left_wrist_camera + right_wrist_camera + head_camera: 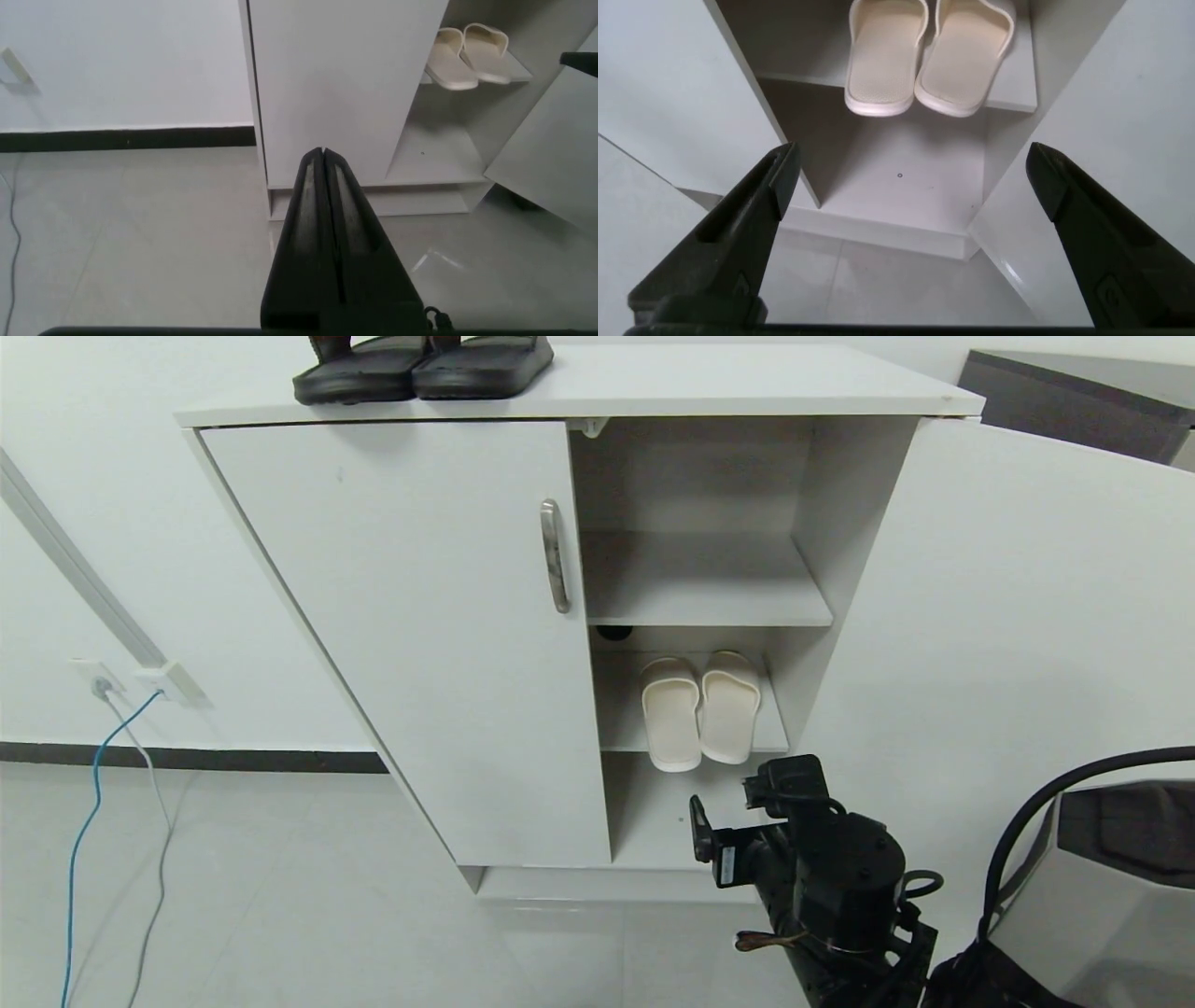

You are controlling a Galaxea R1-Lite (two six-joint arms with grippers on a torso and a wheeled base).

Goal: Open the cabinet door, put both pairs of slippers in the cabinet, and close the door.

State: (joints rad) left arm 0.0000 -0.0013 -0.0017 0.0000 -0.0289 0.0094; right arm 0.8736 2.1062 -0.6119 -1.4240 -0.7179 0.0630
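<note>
A white cabinet point(401, 616) stands with its left door shut and its right door point(1018, 616) swung wide. A cream pair of slippers point(700, 709) lies on the middle shelf, toes inward. A black pair of slippers point(425, 369) rests on the cabinet top at the left. My right gripper point(742, 817) hangs open and holds nothing, low in front of the bottom compartment, below the cream slippers point(929, 51); in its wrist view the right gripper point(910, 177) faces the bottom shelf point(896, 177). My left gripper point(322, 159) is shut on nothing, low over the floor, facing the closed door point(346, 84).
A metal handle point(555, 556) sits on the closed door's inner edge. The upper shelf point(700, 579) is bare. A wall socket point(103, 683) with a blue cable point(84, 840) is at the left. A dark piece of furniture point(1074, 401) stands behind the open door.
</note>
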